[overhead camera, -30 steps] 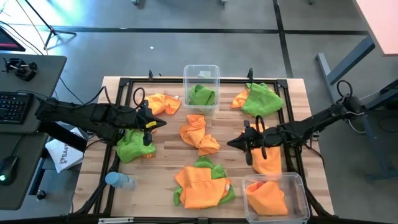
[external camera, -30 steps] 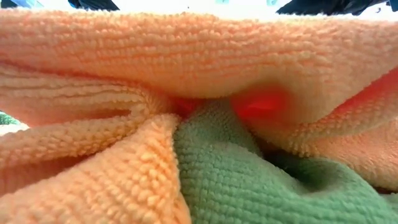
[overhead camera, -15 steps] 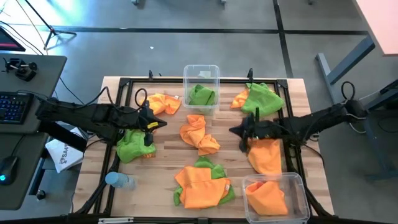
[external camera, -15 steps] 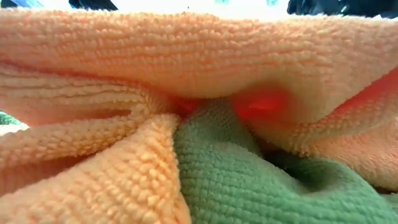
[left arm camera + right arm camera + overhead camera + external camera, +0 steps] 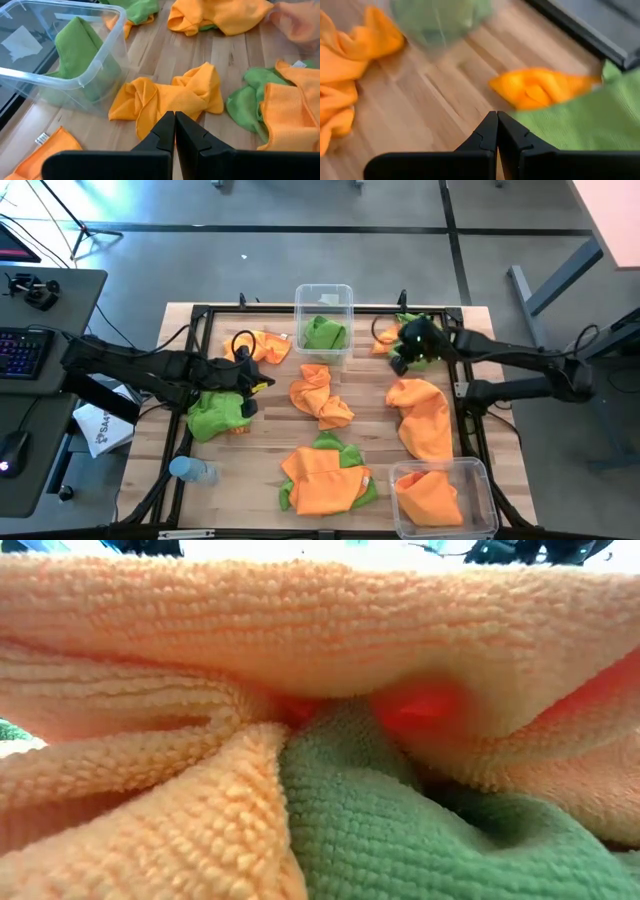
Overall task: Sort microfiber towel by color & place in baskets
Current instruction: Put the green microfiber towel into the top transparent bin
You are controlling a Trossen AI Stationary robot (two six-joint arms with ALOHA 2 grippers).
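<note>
Both pincers are closed and hold nothing: right pincer [image 5: 398, 360] over the far-right green towel [image 5: 432, 340], left pincer [image 5: 250, 385] near the left edge. Far basket [image 5: 323, 298] holds green; near-right basket [image 5: 470, 475] holds orange.

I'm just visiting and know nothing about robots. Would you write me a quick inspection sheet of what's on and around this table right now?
Surface: wooden table with a black frame.
Job's things: orange and green towels scattered; green towel in the far basket, orange towel in the near basket.
Clutter: blue-capped bottle and white paper bag at the left edge.
Hands: left hand shut, empty, beside a green towel; right hand shut, empty, over the far-right green towel.
Cables: black loops near the left arm.
Surroundings: keyboard on a desk, grey floor.
</note>
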